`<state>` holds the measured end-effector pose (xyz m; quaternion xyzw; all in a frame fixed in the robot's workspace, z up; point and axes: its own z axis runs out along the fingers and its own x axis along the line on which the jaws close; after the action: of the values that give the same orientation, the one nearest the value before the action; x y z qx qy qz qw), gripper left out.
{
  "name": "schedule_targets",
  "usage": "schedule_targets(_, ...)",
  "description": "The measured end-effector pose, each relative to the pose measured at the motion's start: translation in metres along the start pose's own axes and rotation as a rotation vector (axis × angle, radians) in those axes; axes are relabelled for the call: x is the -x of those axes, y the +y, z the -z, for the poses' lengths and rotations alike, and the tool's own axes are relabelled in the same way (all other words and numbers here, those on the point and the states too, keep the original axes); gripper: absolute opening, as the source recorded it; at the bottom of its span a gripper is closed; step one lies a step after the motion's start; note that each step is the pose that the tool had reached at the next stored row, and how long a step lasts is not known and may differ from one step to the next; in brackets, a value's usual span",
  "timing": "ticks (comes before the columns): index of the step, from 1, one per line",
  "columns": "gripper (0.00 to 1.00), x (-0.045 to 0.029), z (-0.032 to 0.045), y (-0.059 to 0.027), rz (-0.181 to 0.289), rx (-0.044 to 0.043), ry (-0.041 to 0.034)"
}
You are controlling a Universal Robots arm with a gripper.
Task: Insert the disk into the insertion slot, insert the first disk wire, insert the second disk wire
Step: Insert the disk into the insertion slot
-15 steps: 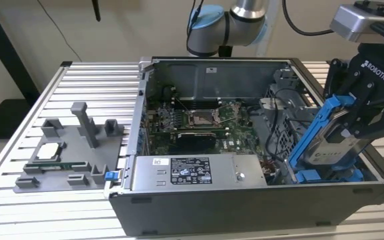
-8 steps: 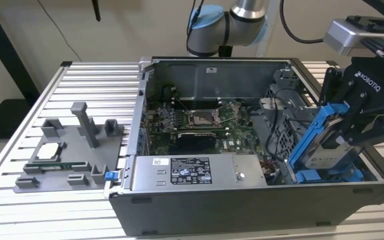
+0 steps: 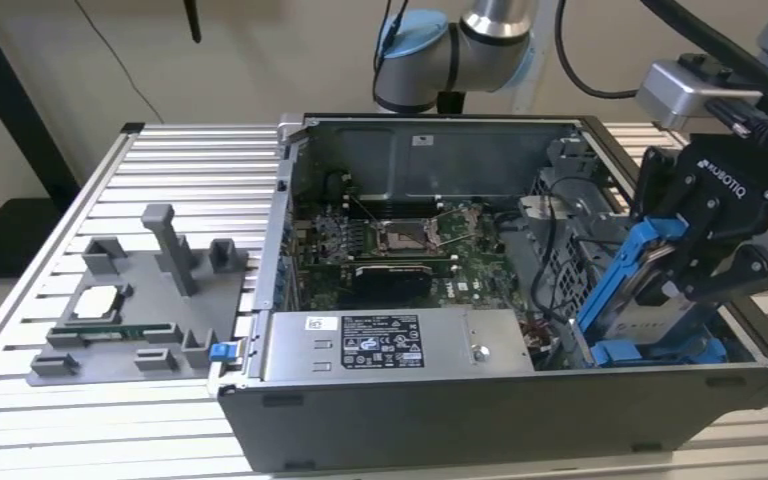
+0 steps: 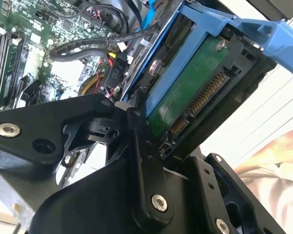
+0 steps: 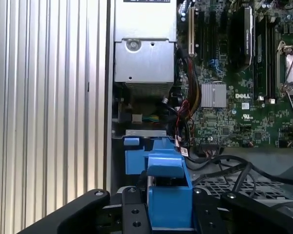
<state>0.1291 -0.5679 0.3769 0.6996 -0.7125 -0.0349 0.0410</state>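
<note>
My gripper [image 3: 671, 285] is shut on the disk [image 3: 638, 275], a drive in a bright blue carrier. It holds the disk steeply tilted above the insertion slot [image 3: 624, 352], whose blue rails sit at the exterior view's right end of the open computer case. In the second wrist view the disk's green board and connector [image 4: 185, 92] face up between the black fingers [image 4: 136, 126]. In the first wrist view the blue carrier [image 5: 168, 195] sits between the fingers, with the gripper [image 5: 168, 217] around it. Black cables [image 5: 224, 163] lie loose beside the bay; I cannot tell which are the disk wires.
A grey metal power supply box [image 3: 398, 345] with a sticker lies along the case's near wall. The motherboard [image 3: 398, 240] covers the case floor. A grey fixture [image 3: 131, 310] with small parts stands on the slatted aluminium table [image 3: 37, 400] at the exterior view's left.
</note>
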Motion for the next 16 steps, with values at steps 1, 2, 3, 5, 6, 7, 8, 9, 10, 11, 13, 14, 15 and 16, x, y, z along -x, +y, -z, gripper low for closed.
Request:
schedule_targets(1,0.00,0.0001,-0.0014,-0.0002,0.000,0.0000,-0.0001)
schedule_targets(2,0.00,0.0002,-0.0025,-0.0003,0.000,0.0000,-0.0002)
schedule_targets(3,0.00,0.0002,-0.0027,-0.0003,0.000,0.0000,-0.0001)
schedule_targets(5,0.00,0.0002,-0.0027,-0.0003,0.000,0.0000,0.0001)
schedule_targets(6,0.00,0.0002,-0.0027,-0.0003,0.000,0.0000,0.0002)
schedule_targets(7,1.00,0.0003,-0.0027,-0.0003,0.000,0.0001,-0.0001)
schedule_targets(8,1.00,0.0002,-0.0027,-0.0003,0.000,0.0001,0.0001)
schedule_targets(9,1.00,0.0002,-0.0028,-0.0003,0.000,0.0000,0.0001)
schedule_targets(10,1.00,0.0002,-0.0028,-0.0003,0.000,-0.0001,0.0000)
schedule_targets(11,1.00,0.0002,-0.0028,-0.0003,0.000,0.0000,-0.0001)
schedule_targets(13,1.00,0.0002,-0.0020,-0.0002,0.000,0.0000,-0.0001)
schedule_targets(14,1.00,0.0002,-0.0018,-0.0002,0.000,0.0000,-0.0004)
schedule_targets(15,1.00,0.0003,-0.0015,-0.0002,0.000,0.0000,-0.0006)
schedule_targets(16,1.00,0.0003,-0.0012,-0.0001,0.000,0.0000,-0.0016)
